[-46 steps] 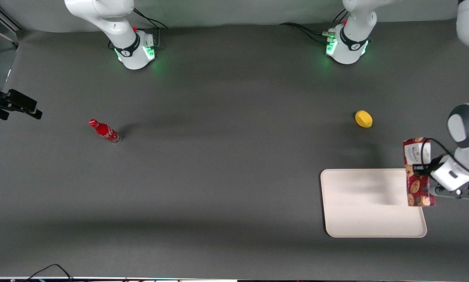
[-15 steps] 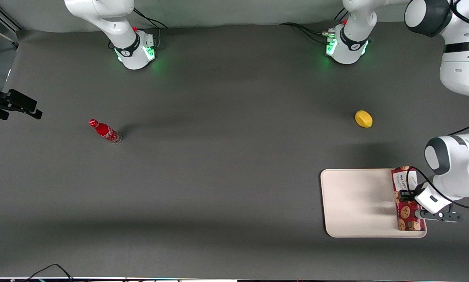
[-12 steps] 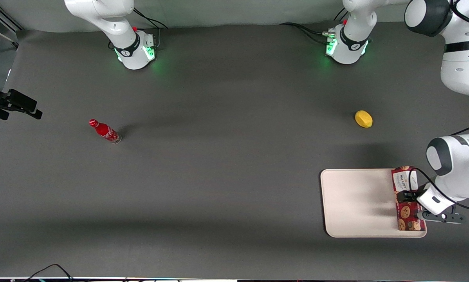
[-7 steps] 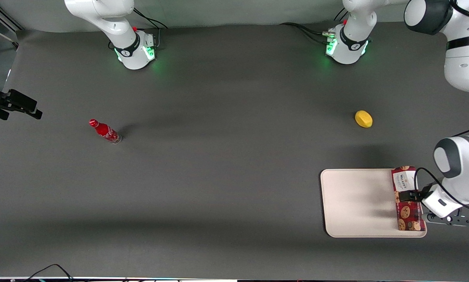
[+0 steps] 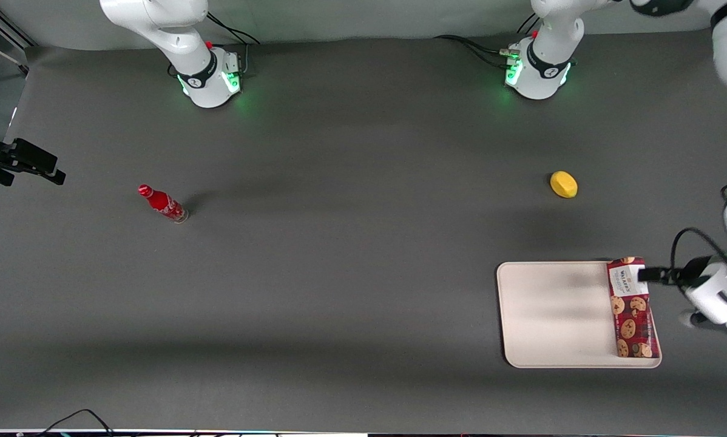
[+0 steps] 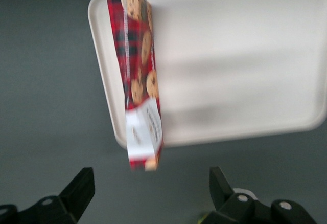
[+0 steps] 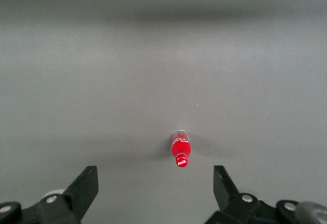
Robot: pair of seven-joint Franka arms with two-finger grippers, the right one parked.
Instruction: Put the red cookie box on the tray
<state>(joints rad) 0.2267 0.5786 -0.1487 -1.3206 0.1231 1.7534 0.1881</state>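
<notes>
red cookie box [image 5: 632,308] on tray [image 5: 557,315], hand [image 5: 650,274] spread

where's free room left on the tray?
Most of the tray is bare: everything from its edge toward the parked arm's end up to the red cookie box, which lies along the edge at the working arm's end. That strip is the crowded part. The hand, open, sits above the box's white-label end.

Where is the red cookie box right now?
The red cookie box lies on the tray along its edge toward the working arm's end; the open gripper is clear of it.
</notes>
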